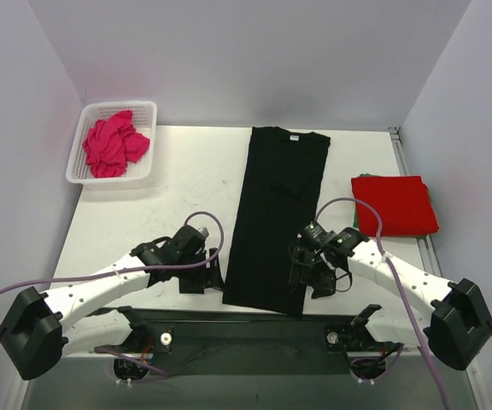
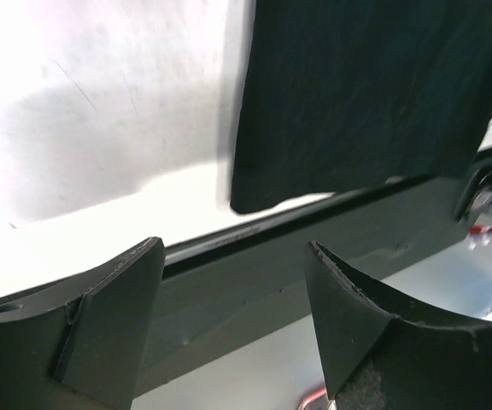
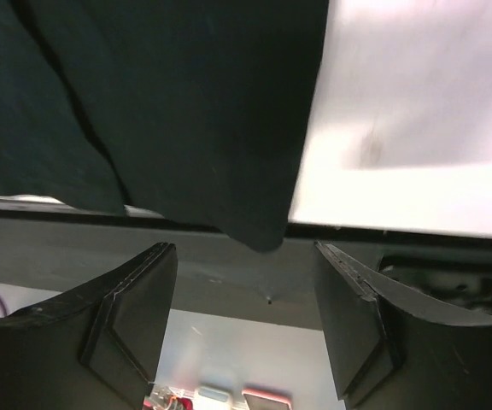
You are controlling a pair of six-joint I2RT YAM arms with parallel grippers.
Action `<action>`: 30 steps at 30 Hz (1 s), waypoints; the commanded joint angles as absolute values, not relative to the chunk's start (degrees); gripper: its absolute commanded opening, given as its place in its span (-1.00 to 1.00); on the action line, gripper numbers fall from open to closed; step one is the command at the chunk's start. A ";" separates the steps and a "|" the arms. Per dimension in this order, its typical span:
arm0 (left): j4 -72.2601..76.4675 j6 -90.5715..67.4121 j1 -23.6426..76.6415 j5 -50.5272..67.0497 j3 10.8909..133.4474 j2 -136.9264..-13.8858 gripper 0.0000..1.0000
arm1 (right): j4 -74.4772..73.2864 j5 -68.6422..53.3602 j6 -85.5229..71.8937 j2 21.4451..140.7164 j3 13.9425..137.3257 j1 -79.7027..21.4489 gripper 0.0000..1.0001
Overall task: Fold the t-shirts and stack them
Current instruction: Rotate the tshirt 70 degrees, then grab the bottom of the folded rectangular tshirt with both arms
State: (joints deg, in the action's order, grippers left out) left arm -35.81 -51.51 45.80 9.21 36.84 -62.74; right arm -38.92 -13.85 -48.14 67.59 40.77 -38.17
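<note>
White mesh basket (image 1: pixel 77 143) on a scuffed white desk (image 1: pixel 186 184), closed in by pale walls (image 1: pixel 246 60).
The plastic basket sits at the desk's far left corner, close to both the left and back walls. Faint grey scuffs (image 1: pixel 176 171) and fine scratches mark the bare desktop near the middle. A dark rail (image 1: pixel 254 329) runs along the near edge, and a thin metal strip (image 1: pixel 400 152) lines the right side.

Counter (image 1: pixel 186 175): basket (image 1: pixel 118 105) holding crumpled shirt (image 1: pixel 114 147) far left; flat shirt (image 1: pixel 276 218) centre, between left claw (image 1: pixel 207 275) and right claw (image 1: pixel 308 279); folded shirt (image 1: pixel 395 205) right.
</note>
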 commanded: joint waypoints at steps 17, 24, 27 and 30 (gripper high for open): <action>-26.02 -48.69 47.20 14.94 33.66 -67.85 0.54 | -38.24 -4.22 -70.84 64.24 31.12 -52.73 -0.11; -25.05 -48.25 47.55 14.50 34.98 -71.10 0.53 | -36.91 -5.18 -71.37 66.36 29.80 -53.52 -0.23; -23.56 -48.25 47.81 15.03 34.72 -72.15 0.52 | -36.65 -5.27 -71.89 66.18 29.10 -53.53 -0.31; -22.07 -48.52 48.16 15.20 34.72 -73.39 0.51 | -36.65 -5.27 -72.16 65.66 28.48 -53.61 -0.34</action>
